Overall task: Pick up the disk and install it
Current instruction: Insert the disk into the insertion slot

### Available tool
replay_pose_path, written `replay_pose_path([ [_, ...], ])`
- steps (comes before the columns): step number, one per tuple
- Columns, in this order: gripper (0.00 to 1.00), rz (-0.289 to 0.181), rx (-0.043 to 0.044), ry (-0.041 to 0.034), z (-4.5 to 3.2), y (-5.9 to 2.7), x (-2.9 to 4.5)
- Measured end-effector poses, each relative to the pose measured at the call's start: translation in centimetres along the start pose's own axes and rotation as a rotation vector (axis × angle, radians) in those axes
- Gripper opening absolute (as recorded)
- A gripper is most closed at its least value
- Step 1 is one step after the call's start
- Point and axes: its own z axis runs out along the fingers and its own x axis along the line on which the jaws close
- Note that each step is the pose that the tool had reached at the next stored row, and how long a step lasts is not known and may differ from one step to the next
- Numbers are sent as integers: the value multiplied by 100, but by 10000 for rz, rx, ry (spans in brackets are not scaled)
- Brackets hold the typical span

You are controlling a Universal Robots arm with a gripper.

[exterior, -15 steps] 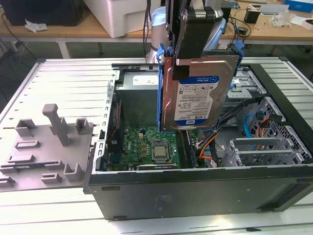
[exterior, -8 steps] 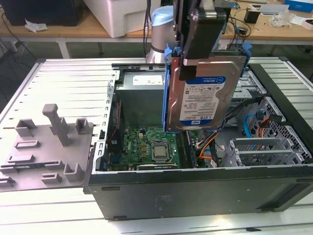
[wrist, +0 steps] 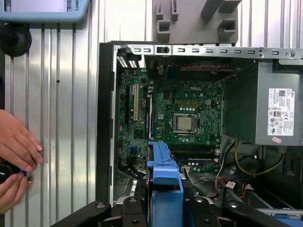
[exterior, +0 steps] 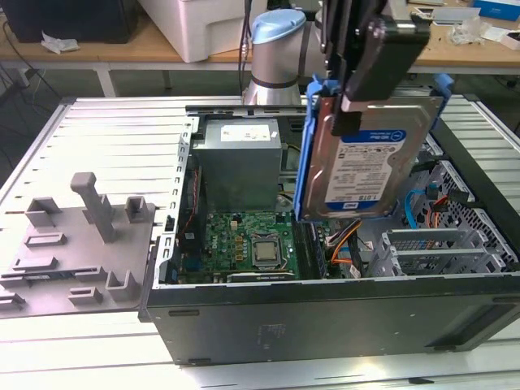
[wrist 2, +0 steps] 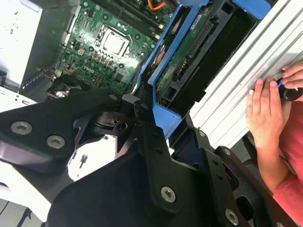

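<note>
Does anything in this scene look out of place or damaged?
Nothing looks damaged. One thing stands out: a person's hands are on the slatted table beside the open computer case, while the gripper holds the disk nearly upright above it.

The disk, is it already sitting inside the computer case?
No, the gripper holds the disk upright in the air above the open computer case.

The disk (exterior: 366, 171) shows a silver metal face with a glossy paper label, framed in smooth blue plastic. The gripper (exterior: 351, 104) is matt black. The table (exterior: 122, 138) is ribbed, shiny metal.
</note>
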Motion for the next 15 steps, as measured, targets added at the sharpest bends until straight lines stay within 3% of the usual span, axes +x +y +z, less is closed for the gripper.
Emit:
replay_pose_path([
  [15,37,-5,-169,-3,2,-532,162],
])
